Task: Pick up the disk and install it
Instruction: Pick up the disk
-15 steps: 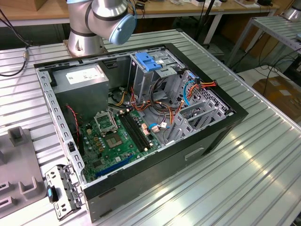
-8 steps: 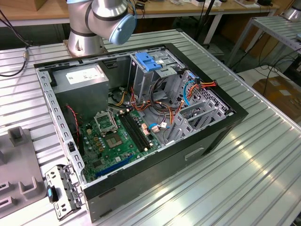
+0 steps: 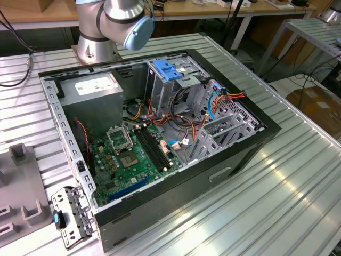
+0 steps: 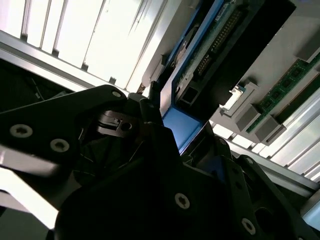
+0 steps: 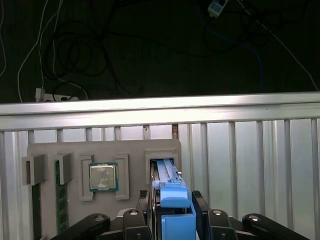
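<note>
Jaws pinch the disk (image 5: 173,200) by its blue edge at the grey tray (image 5: 100,150) end slot; second wrist view shows us its connectors (image 4: 217,40).

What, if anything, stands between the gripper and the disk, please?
Nothing visible does. In the first wrist view the gripper is right at the blue bracket of the disk, which stands in its slot of the grey tray. The second wrist view shows nothing lying between them either.
</note>
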Tool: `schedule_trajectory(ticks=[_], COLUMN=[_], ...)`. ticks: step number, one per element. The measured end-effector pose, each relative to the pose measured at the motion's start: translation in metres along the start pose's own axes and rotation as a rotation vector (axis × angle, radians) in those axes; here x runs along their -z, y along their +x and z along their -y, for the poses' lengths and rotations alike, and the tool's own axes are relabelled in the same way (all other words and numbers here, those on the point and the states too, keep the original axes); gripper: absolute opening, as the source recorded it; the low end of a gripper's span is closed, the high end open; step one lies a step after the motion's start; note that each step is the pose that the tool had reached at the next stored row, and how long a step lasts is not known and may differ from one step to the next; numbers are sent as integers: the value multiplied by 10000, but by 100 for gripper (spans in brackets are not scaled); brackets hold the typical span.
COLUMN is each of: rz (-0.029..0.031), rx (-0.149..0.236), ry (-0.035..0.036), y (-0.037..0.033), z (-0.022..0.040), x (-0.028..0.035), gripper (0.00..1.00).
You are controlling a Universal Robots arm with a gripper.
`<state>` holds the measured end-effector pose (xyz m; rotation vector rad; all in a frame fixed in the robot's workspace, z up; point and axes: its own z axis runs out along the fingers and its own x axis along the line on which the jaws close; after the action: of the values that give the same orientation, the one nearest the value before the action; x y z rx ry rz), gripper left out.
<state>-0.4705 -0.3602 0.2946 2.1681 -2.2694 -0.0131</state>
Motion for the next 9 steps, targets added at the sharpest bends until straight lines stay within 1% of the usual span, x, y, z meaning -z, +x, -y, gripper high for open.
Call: schedule_trajectory(ticks=[2, 4, 9], rz=[-1, -1, 1], rx=[-1, -1, -1], ry=[-2, -1, 1], y=[4, 25, 24], z=[0, 1, 1], x=[0, 0, -2], gripper=[46, 46, 46])
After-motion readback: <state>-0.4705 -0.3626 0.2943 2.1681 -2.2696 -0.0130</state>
